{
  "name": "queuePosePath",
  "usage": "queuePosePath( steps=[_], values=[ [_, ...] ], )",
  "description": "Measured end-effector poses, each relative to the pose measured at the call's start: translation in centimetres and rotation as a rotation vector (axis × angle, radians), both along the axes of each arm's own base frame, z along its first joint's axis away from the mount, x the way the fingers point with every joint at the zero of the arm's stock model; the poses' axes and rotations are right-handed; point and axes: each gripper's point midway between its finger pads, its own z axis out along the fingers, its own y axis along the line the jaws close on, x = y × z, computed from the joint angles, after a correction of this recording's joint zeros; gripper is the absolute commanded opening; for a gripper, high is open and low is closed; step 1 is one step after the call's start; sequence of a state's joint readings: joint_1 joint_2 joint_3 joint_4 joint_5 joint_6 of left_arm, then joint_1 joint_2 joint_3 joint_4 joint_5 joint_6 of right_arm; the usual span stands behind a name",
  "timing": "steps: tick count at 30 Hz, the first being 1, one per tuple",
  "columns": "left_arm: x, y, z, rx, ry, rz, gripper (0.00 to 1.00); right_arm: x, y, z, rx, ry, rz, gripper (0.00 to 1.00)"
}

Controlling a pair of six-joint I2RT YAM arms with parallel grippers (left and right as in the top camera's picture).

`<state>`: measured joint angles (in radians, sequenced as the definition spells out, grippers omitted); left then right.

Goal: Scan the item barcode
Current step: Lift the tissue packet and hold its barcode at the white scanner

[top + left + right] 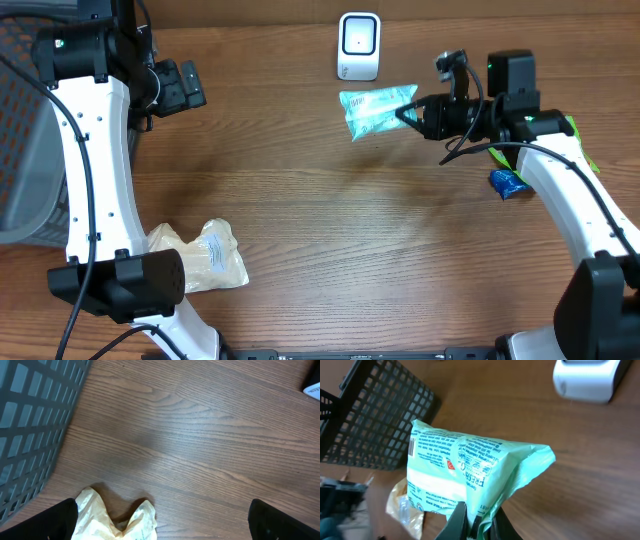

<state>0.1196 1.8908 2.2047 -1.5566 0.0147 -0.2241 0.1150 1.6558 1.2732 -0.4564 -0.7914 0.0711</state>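
**Figure.** The right gripper [408,113] is pinching one end of the green packet [377,111], closed tight on it and holding it off the table [350,250], just beside the white scanner [359,45]. The left gripper [185,85] is hanging wide and empty, well apart from the packet, near the mesh basket [25,130]. A crumpled beige bag [205,255] is lying by the left arm's base. A small blue item [507,183] is showing partly hidden beside the right arm. The right wrist view is showing the barcode [411,447], along the packet's edge farthest from the jaws. Only the left wrist view is showing the left fingers [50,520] spread apart.
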Motion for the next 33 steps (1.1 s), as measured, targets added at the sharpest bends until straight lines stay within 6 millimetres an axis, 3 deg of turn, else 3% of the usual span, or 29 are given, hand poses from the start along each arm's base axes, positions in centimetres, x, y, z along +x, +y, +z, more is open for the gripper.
queuePosePath(
  steps=[6,8,10,13,14,18,21,23,26,33],
  values=[
    [0.0,0.0,0.0,0.0,0.0,0.0,1.0,0.9,-0.6,0.4,-0.041,-0.056,-0.034,0.04],
    [0.0,0.0,0.0,0.0,0.0,0.0,1.0,1.5,-1.4,-0.3,-0.099,-0.057,-0.087,0.04],
    [0.0,0.0,0.0,0.0,0.0,0.0,1.0,2.4,-2.5,-1.2,-0.185,-0.064,-0.162,0.04],
    [0.0,0.0,0.0,0.0,0.0,0.0,1.0,4.7,-5.0,-2.1,-0.465,-0.167,-0.362,0.04],
    [0.0,0.0,0.0,0.0,0.0,0.0,1.0,5.4,-5.5,-1.7,-0.535,-0.217,-0.407,0.04],
    [0.0,0.0,0.0,0.0,0.0,0.0,1.0,8.1,-3.9,3.5,-0.763,-0.568,-0.536,0.04],
    [0.0,0.0,0.0,0.0,0.001,0.0,1.0,9.9,-3.4,6.4,-0.896,-0.768,-0.588,0.04],
    [0.0,0.0,0.0,0.001,0.0,0.0,1.0,11.3,-3.6,6.2,-1.009,-0.85,-0.603,0.04],
    [0.0,0.0,0.0,0.0,0.0,-0.001,1.0,13.6,-3.6,3.9,-1.177,-0.942,-0.597,0.04],
    [0.0,0.0,0.0,0.0,0.0,0.0,1.0,15.5,-2.5,0.2,-1.34,-1.057,-0.497,0.04]
  ],
)
